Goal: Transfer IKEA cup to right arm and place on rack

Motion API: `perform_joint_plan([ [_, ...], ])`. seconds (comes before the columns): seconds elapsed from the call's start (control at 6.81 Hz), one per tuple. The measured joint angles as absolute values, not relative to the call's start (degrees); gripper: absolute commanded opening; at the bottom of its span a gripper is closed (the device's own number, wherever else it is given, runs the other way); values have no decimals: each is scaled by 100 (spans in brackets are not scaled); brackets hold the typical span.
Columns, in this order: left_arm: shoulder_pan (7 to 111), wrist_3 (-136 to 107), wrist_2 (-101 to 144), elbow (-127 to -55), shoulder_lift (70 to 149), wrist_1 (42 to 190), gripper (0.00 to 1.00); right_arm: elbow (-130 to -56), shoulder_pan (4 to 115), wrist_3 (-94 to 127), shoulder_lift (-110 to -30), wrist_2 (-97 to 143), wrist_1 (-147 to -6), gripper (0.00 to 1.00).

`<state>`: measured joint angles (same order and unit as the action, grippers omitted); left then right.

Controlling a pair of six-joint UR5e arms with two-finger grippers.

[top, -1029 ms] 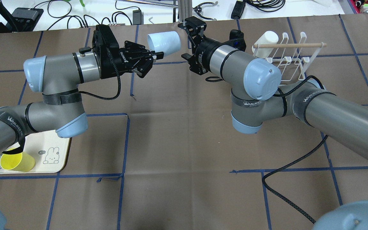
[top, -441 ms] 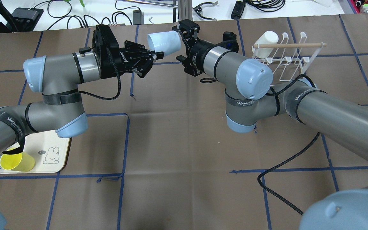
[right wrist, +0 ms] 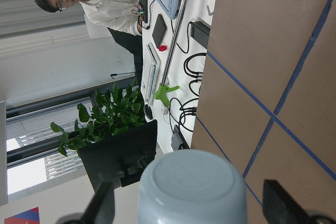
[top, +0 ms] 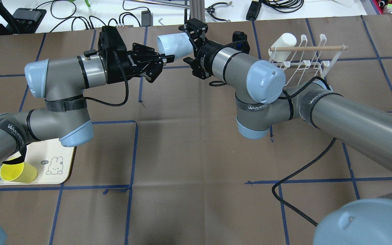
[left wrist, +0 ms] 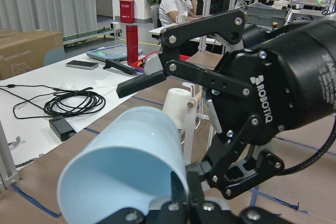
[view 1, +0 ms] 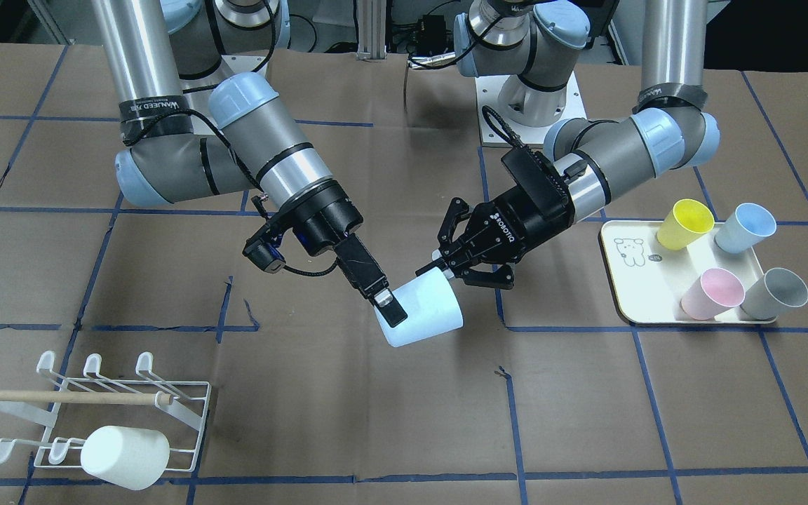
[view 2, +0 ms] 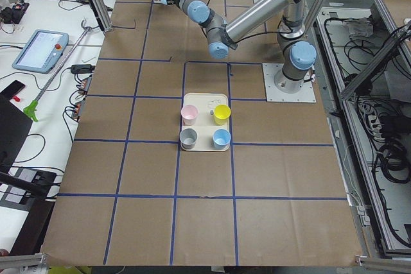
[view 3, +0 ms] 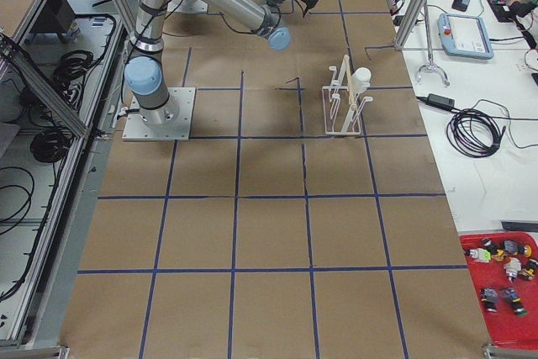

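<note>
Over the brown tabletop, the right arm reaches away from the white rack. The light blue cup hangs in the air, well apart from the rack. The left claw is pinched on its rim. The right claw is spread wide around its bottom. It should squeeze gently before the left lets go.

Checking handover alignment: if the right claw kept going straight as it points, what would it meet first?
The base of the cup, centred in the open right claw; the left claw holds its rim.
</note>
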<state>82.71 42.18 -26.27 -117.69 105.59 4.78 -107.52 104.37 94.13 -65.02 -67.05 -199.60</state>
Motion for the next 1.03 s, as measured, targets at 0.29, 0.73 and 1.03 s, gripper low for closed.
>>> perform_joint_plan([
  [0.29,8271,4211,-2628,-11768,10550,475,4,-10625,10449,9415,-6428,-6698,-19962,98],
  [0.73,8270,4202,-2628,-11769,10541,475,4,-10503,10498,9416,-6326,-6689,-19967,98],
  [1.03,8270,4201,-2628,-11769,10529,475,4,-10504,10502,9409,-6315,-6684,-19966,69],
])
